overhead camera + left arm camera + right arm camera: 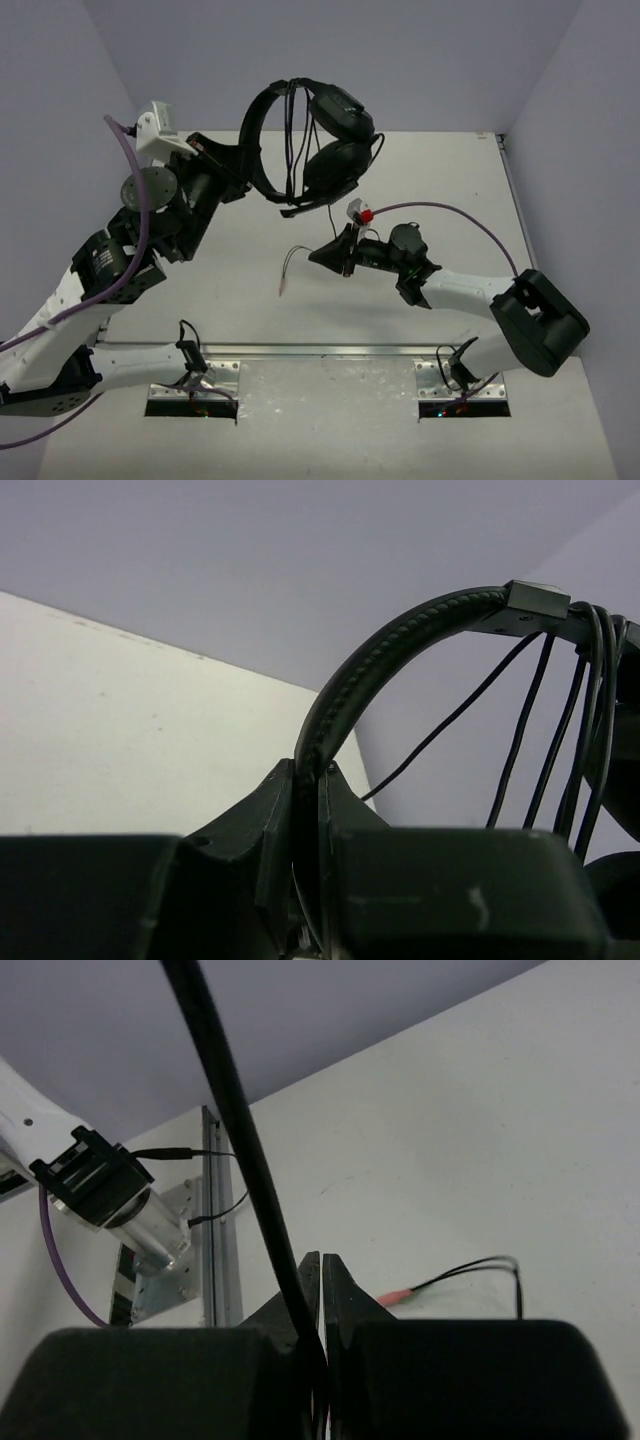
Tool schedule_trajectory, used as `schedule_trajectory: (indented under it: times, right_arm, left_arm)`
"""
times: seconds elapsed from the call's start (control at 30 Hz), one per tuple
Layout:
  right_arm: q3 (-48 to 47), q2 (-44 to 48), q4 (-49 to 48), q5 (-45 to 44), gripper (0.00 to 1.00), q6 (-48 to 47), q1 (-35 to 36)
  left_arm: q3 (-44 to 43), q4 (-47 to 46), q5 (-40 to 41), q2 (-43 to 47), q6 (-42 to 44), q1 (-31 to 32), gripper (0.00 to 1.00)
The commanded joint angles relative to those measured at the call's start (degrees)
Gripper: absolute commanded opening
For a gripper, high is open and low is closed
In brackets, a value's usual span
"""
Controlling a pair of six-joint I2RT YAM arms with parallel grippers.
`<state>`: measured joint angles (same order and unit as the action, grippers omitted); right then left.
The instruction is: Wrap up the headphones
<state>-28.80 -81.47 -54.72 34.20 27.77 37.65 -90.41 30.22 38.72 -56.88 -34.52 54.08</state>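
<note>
The left pincer [247,165] is squeezing the headband [400,640] of the headphones [340,150], shut tight on it. It is holding them up in the air over the far side of the desk [450,180]. Loops of the thin black cord [235,1110] are hanging over the headband. The right pincer [318,255] is floating over the middle of the desk, pinching the cord between its closed tips. The cord's pink plug [395,1298] is dangling in the air over the desk top.
</note>
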Motion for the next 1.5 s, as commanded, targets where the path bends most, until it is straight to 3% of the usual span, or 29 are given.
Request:
schedule_trajectory:
  times: [0.0, 0.2, 0.33, 0.43, 0.53, 0.73, 0.83, 0.93, 0.97, 1.03, 1.1, 1.33, 1.47]
  right_arm:
    - [1.4, 0.1, -5.0, -2.1, 0.01, 0.4, 2.6]
    - [5.0, 9.8, 6.2, -14.8, 0.01, -7.6, 13.7]
    - [2.4, 16.8, 21.6, -24.9, 0.01, -12.9, 21.9]
    - [-2.0, 20.6, 32.1, -30.7, 0.01, -16.9, 28.1]
    - [-9.1, 20.6, 43.4, -30.5, 0.01, -18.9, 29.4]
    - [-24.4, 15.6, 62.0, -22.9, 0.01, -23.7, 29.7]
    - [-30.3, 15.4, 68.3, -24.6, 0.01, -27.3, 29.6]
    - [-33.5, 17.7, 71.7, -29.4, 0.01, -34.2, 29.3]
    - [-35.3, 18.3, 72.7, -30.1, 0.01, -35.4, 29.0]
    - [-37.6, 18.5, 76.8, -30.7, 0.01, -38.7, 26.8]
    - [-40.0, 18.6, 79.8, -30.6, 0.01, -41.0, 23.9]
    - [-42.8, 15.7, 83.4, -32.7, 0.01, -47.5, 16.8]
    - [-47.3, 9.4, 84.3, -41.3, 0.01, -52.4, 14.3]
  left_arm:
    - [-7.2, 2.0, 16.5, -3.1, -5.8, 0.5, 0.00]
    - [-16.5, 8.8, 33.8, -12.2, -6.6, 0.3, 0.00]
    - [-17.9, 7.1, 37.6, -17.0, -2.9, -2.9, 0.00]
    - [-18.2, 7.8, 33.8, -21.4, -4.0, -8.4, 0.00]
    - [-19.4, 12.5, 31.0, -26.6, -8.7, -11.5, 0.00]
    - [-19.3, 20.0, 34.1, -34.3, -18.1, -11.7, 0.00]
    - [-15.6, 21.4, 33.5, -35.5, -21.9, -11.7, 0.00]
    - [-3.7, 12.7, 29.1, -31.6, -18.0, -11.6, 0.00]
    - [5.5, 1.9, 27.4, -27.8, -10.8, -11.5, 0.00]
    - [14.1, -12.6, 21.1, -23.8, -4.4, -11.6, 0.00]
    - [22.9, -17.7, 18.3, -19.3, -0.6, -11.5, 0.00]
    - [40.6, -39.7, 2.2, -11.3, 10.7, -10.2, 0.00]
    - [44.1, -42.8, -3.6, -9.8, 18.1, -6.6, 0.00]
